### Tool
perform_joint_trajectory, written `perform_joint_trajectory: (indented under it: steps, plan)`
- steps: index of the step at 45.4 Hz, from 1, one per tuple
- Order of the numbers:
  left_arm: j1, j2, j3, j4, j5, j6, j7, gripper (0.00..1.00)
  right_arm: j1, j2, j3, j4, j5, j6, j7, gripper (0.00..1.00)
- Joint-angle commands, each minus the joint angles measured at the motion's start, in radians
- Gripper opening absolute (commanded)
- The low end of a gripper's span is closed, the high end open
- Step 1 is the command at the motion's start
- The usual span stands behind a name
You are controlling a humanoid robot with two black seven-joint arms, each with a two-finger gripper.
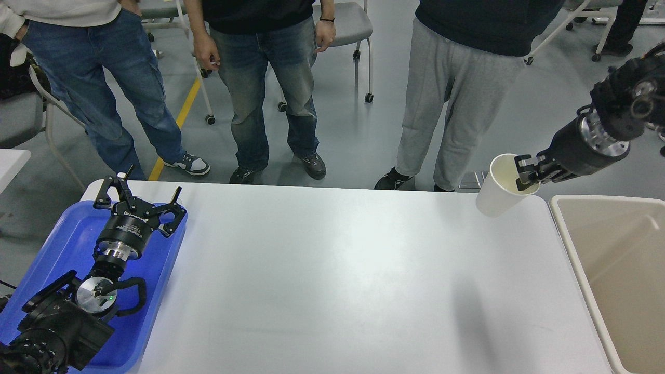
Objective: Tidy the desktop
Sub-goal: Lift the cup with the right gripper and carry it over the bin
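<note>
Head view, right claw (526, 174) pinching paper cup (497, 188) rim near beige bin (571, 244), left claw (139, 195) spread empty over blue tray (67, 244)

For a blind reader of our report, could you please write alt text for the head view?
The right gripper holds a white paper cup by its rim, tilted above the far right corner of the white desktop, beside a beige bin. The left gripper hangs open over a blue tray. Three people stand behind the table.

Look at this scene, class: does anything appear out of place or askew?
Yes. The white paper cup is tilted, held by its rim in the right gripper above the desktop's far right corner, beside the beige bin. Nothing looks spilled.
</note>
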Motion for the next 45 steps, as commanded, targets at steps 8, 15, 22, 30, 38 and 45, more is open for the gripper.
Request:
perform_joint_trajectory:
  steps: [8, 15, 22, 30, 38, 45]
  plan:
    - [0.000, 0.000, -0.001, 0.000, 0.000, 0.000, 0.000, 1.00, 0.167, -0.132, -0.024, 0.001, -0.011, 0.054, -0.003, 0.00]
    - [0.000, 0.000, 0.001, 0.000, 0.000, 0.000, 0.000, 1.00, 0.139, -0.224, -0.021, -0.046, -0.038, 0.054, -0.002, 0.00]
    - [0.000, 0.001, -0.001, 0.000, 0.000, 0.000, 0.000, 1.00, 0.056, -0.354, 0.023, -0.117, -0.038, 0.039, 0.007, 0.00]
    - [0.000, 0.001, -0.001, 0.000, 0.000, 0.000, 0.000, 1.00, -0.183, -0.454, 0.175, -0.212, 0.008, -0.144, 0.026, 0.00]
    - [0.000, 0.001, 0.001, 0.000, 0.000, 0.000, 0.000, 1.00, -0.488, -0.438, 0.373, -0.313, 0.164, -0.342, 0.026, 0.00]
    - [0.000, 0.001, 0.001, 0.000, 0.000, 0.000, 0.000, 1.00, -0.700, -0.359, 0.547, -0.399, 0.324, -0.507, 0.026, 0.00]
